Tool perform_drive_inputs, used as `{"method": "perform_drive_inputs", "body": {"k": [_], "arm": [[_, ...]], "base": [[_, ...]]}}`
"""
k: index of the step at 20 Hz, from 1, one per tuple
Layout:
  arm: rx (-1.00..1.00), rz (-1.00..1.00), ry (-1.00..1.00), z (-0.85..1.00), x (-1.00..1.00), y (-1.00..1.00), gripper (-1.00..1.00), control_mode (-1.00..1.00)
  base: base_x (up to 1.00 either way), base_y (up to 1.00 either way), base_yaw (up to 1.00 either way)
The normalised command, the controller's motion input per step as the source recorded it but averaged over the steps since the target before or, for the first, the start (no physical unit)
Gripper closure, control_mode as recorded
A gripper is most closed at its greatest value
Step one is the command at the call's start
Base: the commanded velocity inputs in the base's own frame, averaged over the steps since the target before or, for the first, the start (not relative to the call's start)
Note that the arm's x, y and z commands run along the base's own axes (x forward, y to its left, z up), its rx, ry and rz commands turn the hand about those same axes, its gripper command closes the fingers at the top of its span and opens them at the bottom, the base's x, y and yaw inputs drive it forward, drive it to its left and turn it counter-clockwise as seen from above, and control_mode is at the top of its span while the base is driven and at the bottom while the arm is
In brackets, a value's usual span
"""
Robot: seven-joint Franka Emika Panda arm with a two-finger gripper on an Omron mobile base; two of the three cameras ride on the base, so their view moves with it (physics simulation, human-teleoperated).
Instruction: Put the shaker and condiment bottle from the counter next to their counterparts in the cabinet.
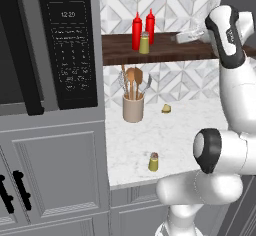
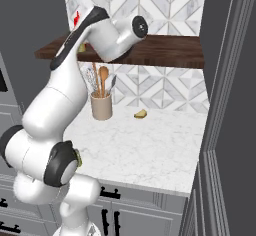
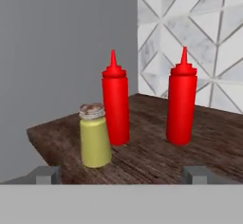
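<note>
Gripper [image 3: 121, 174] spread and empty before both red bottles; next, grasp the shaker [image 1: 153, 162] upright, below its cap.

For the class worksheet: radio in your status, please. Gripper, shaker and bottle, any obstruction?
Gripper open, empty, at shelf. Two red bottles and one shaker on shelf. Second shaker on counter. Nothing blocking it.

Two red bottles [image 1: 136, 31] and a shaker [image 1: 144, 43] stand on the shelf [image 1: 165, 52]; another shaker [image 1: 154, 162] stands on the bench [image 1: 165, 140].
</note>
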Motion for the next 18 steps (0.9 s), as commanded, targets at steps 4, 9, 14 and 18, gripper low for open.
{"method": "perform_drive_inputs", "body": {"k": [4, 9, 14, 18], "arm": [[0.0, 0.0, -0.19, 0.0, -1.0, -0.04, -1.0, -1.0], [0.0, 0.0, -0.19, 0.0, -1.0, -0.04, -1.0, -1.0], [0.0, 0.0, -0.16, -0.09, -1.0, -0.14, -1.0, -1.0], [-0.01, 0.0, -0.1, -0.25, -1.0, -0.19, -1.0, -1.0]], "base": [[0.0, 0.0, 0.0], [0.0, 0.0, 0.0], [0.0, 0.0, 0.0], [0.0, 0.0, 0.0]]}}
